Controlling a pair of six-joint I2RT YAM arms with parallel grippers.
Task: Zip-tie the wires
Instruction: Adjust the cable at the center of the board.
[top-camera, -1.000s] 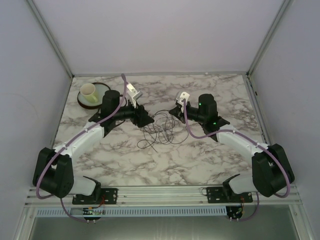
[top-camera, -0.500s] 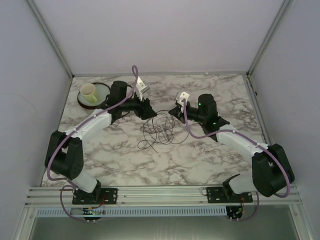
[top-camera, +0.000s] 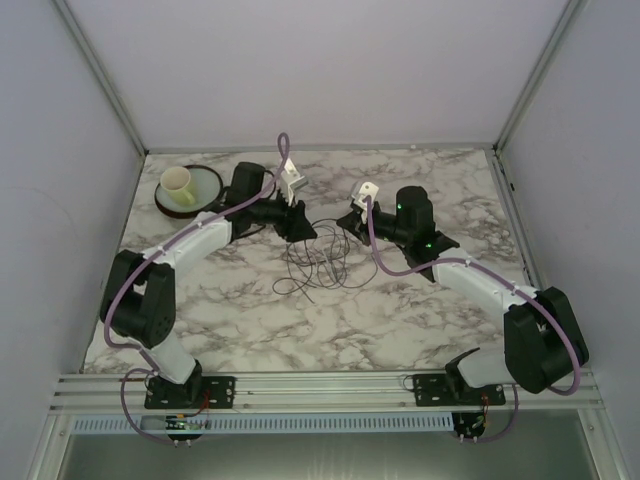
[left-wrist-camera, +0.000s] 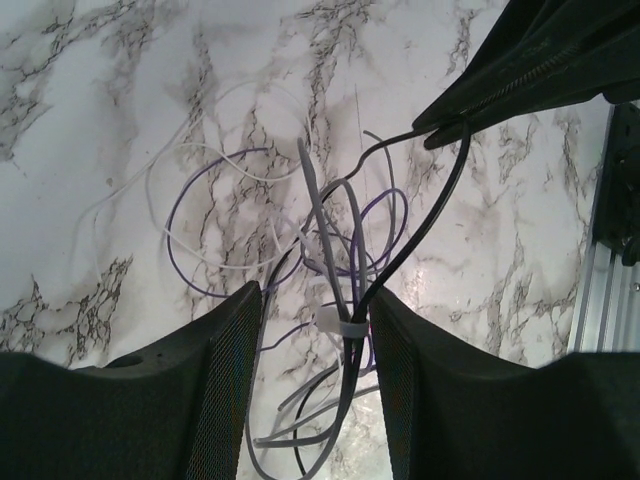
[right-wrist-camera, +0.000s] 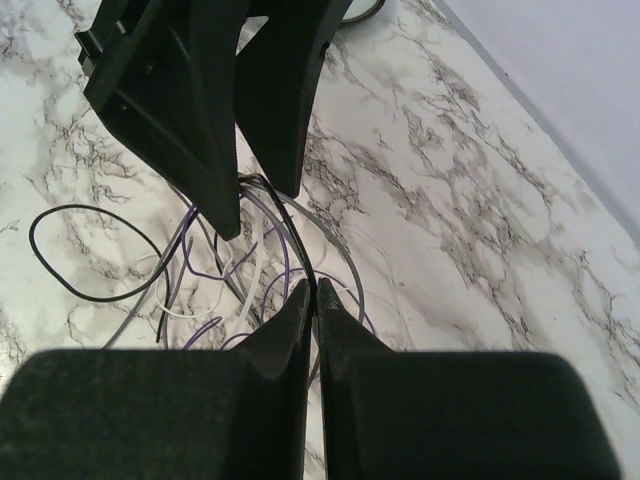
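**A:** What takes up most of the overhead view?

**B:** A marbled tabletop. The left arm stretches in from the lower left and the right arm from the lower right. Their tips are near each other at the middle of the frame.

**A:** Anything else on it?

**B:** There is a round plate in the upper left with a pale cup on it, well apart from the tangle.

**A:** And the jaws?

**B:** The left gripper has its jaws spread, one on either side of the gathered strands at the bottom of its wrist view. The right gripper has its jaws pressed together. In the upper right of the left wrist view they pinch a black strand at their tip.

**A:** Where are the wires?

**B:** The wires lie in loose loops on the tabletop at the centre of the frame, between and just below the two grippers. The strands are black, purple and white.

**A:** Smallest thing?

**B:** A grey zip tie. Its strap runs up the middle of the left wrist view, and its pale head sits where the strands gather, between the left jaws.
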